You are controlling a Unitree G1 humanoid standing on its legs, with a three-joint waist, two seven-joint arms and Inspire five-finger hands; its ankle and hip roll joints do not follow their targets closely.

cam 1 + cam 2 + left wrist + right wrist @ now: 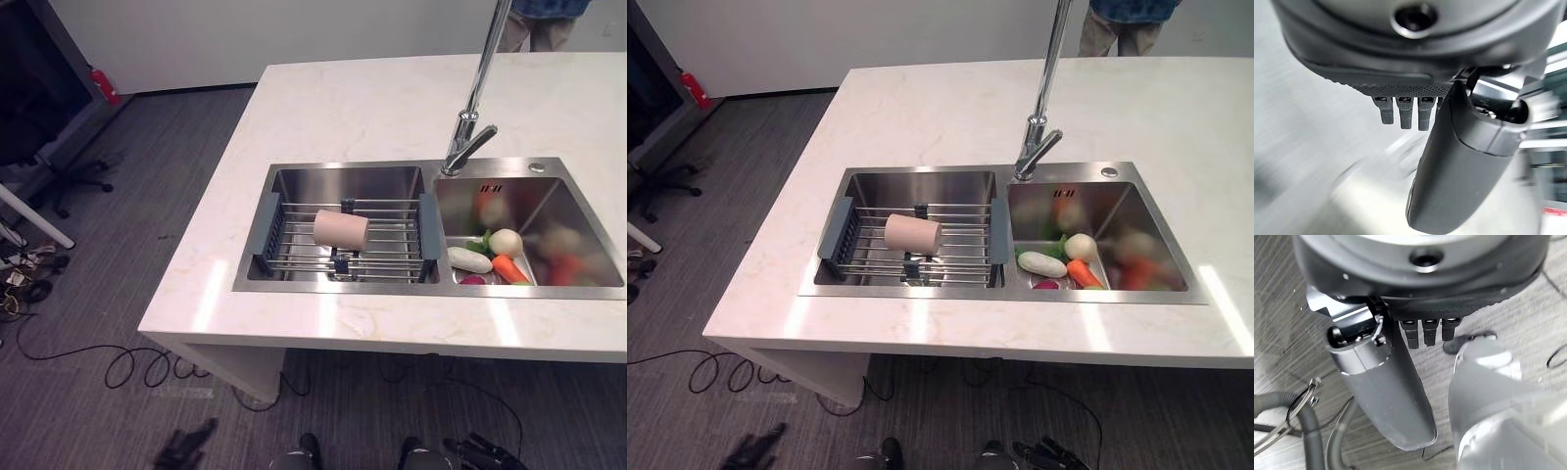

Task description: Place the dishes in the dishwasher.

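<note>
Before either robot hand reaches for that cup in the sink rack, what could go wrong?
1. The cup lies on its side on the wire rack, so a touch may roll it.
2. The tall faucet stands beside the rack; an arm reaching in might hit it.
3. Both robot hands, left and right, hang low and open, so the reach is long.

We see vegetables (493, 257) lying in the right sink basin (573, 211) — below a tall faucet (474, 108) — and an office chair (61, 168) stands on the floor.
</note>
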